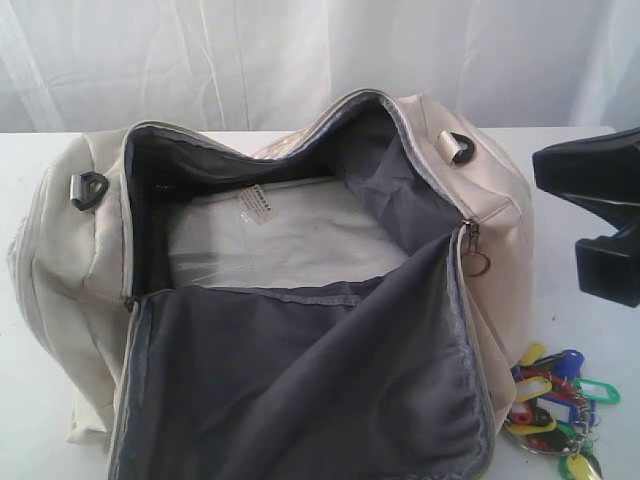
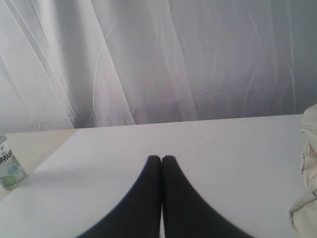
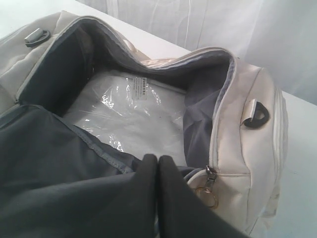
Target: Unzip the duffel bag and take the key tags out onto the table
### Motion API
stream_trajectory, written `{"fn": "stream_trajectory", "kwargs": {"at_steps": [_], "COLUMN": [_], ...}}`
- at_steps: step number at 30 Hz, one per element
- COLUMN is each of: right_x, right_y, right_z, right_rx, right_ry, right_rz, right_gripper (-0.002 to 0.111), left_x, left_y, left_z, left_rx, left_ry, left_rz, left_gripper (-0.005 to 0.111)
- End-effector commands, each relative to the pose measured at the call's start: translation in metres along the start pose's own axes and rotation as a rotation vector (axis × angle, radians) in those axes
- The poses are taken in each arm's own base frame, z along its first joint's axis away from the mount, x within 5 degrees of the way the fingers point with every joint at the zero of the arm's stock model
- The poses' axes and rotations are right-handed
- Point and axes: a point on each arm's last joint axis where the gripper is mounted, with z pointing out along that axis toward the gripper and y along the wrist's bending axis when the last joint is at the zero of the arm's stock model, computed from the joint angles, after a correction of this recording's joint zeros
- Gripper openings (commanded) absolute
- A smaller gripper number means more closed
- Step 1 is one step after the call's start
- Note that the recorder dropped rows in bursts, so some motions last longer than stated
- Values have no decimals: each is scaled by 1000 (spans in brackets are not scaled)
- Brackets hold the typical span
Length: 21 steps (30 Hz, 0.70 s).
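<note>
Duffel bag (image 1: 300, 380) lies unzipped on the bench (image 1: 590, 330), its flap folded forward to bare the grey lining and a plastic-wrapped base. The key tags (image 1: 555, 400) rest bunched on the bench just beside the bag, on the right arm's side, so the job looks done. Left fingers (image 2: 143, 203) and right fingers (image 3: 138, 198) are pressed together, holding nothing.

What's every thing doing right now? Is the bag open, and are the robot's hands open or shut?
duffel bag: unzipped, top flap folded back, grey lining showing.
key tags: out of the bag, bunched on the table beside it.
zipper pull ring: hanging loose at the zip's end.
left gripper: shut, holding nothing.
right gripper: shut, holding nothing.
can: standing upright.
</note>
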Motion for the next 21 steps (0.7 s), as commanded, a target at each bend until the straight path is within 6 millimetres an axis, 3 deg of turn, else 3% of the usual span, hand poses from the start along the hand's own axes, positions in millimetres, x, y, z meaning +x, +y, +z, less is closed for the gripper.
{"fn": "stream_trajectory", "kwargs": {"at_steps": [1, 21], "right_x": [1, 2], "right_y": [-1, -1], "right_z": [-1, -1], "right_rx": [6, 5], "right_ry": [0, 4], "right_rz": [-12, -10], "right_gripper": [0, 0], "left_x": [1, 1], "left_y": [1, 1], "left_z": [-2, -2], "left_rx": [-5, -8], "left_ry": [-18, -12], "left_rz": [-6, 5], "left_gripper": [0, 0]}}
